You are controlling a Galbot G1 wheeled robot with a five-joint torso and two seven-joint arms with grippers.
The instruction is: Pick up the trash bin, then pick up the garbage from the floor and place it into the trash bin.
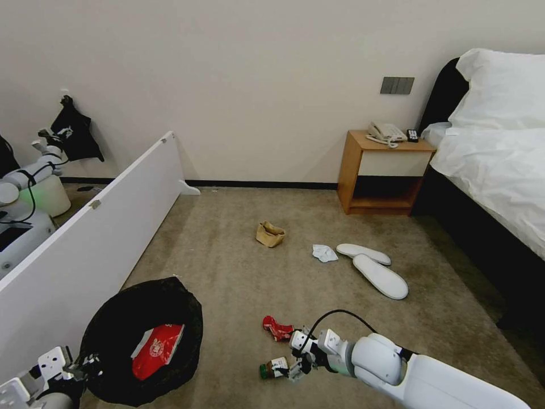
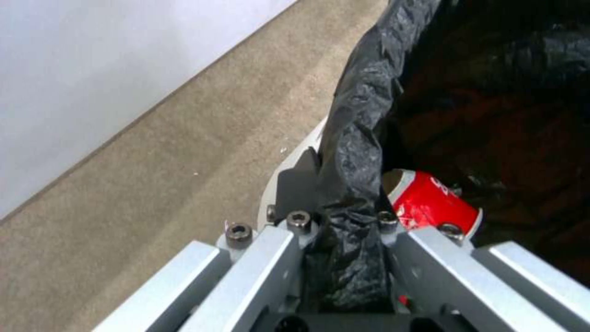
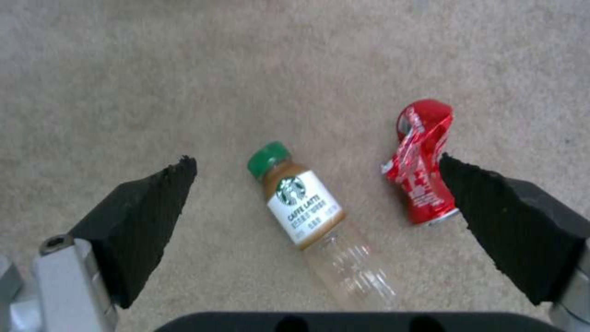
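The right gripper (image 3: 313,184) hangs released over the floor (image 1: 238,272), the green-capped bottle (image 3: 307,207) lying lengthwise between its pads, while the left gripper (image 2: 344,240) grasps the trash bin (image 1: 142,341) rim at near left.

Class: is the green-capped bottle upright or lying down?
Lying down. The bottle rests on its side on the carpet, between the open right gripper's fingers, beside the can.

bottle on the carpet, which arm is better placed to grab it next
Right. The right claw hangs open directly over the bottle, its pads on either side of it. The left claw is shut on the bin rim, holding it, so it isn't free.
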